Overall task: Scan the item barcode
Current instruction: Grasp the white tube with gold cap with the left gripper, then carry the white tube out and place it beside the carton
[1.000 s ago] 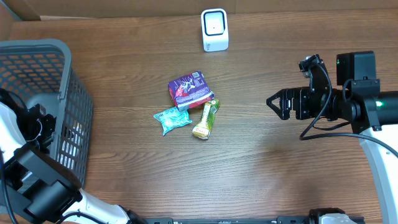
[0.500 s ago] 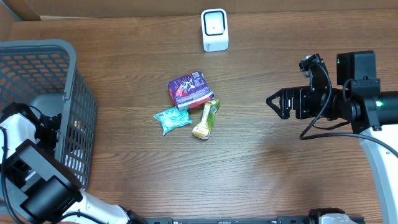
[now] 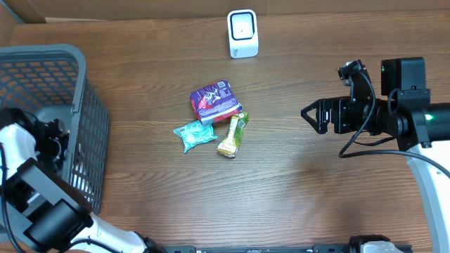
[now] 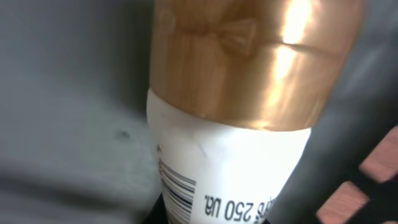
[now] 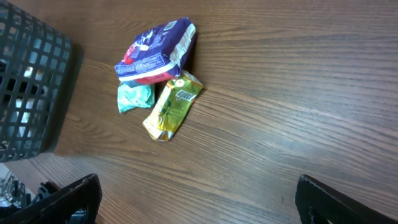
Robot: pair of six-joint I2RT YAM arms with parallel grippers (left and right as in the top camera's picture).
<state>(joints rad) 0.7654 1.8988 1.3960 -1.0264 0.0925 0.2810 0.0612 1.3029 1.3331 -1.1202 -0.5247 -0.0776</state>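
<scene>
Standing by, I'd say the pick-up step is in hand: the left tool is down inside the grey basket, its fingers brought together, and by the wrist view they look clamped on a white bottle with a gold top, though the fingers themselves are hard to make out. The bottle sits right at that tool's tips, filling its view. Its long axis runs straight ahead of the tool with a slight lean, gold end farthest out, white body nearest. The barcode lies low on the white body, facing the wrist camera, the print beside it upside down. Next, I'd judge, the bottle must be lifted clear of the basket wall and its barcode turned toward the small white scanner, which stands well away from this tool, across the surface. The right tool hangs spread wide, holding nothing, with three snack packets lying well ahead of it
</scene>
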